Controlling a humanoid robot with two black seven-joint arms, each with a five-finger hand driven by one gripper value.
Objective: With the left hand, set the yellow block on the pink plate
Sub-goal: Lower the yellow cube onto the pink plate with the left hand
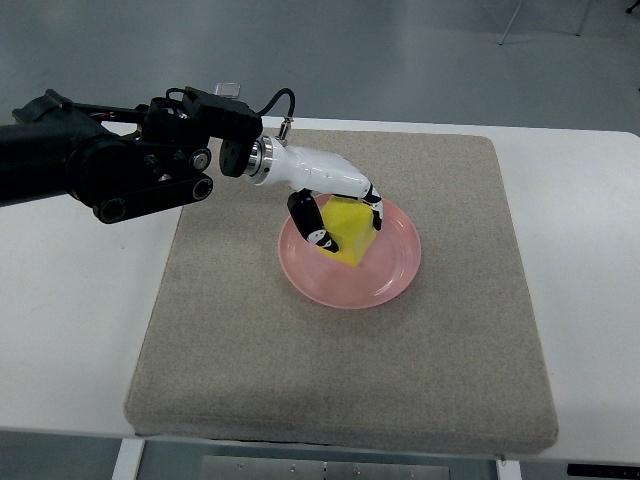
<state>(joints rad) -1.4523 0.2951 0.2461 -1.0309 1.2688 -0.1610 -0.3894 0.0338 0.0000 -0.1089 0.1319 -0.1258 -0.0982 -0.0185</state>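
Item: pink plate [392, 278], round, shallow, with a raised rim; it lay flat on a grey-beige mat [350, 370], directly beneath the fingers. Contents: one yellow block [350, 228], sitting on the plate's far part, toward the side from which the fingers reached in; whether its underside rested fully on the plate or was held slightly tilted could not be told. Item: left hand [335, 205], white shell with black joints, on a dark arm [90, 160] entering from the left edge. Its fingers [373, 196] were curled around the yellow block, one black-tipped digit pressed against the block's near-left face and others wrapped over its far-right top edge, so the block was gripped between them. The remainder of the plate, to the right of and nearer than the fingers, showed bare pink surface. Item: mat, rectangular with rounded corners, spread under the plate and extending well beyond the fingers on all sides. Item: white tabletop [590, 300], carrying the mat, visible as margins left and right of it.
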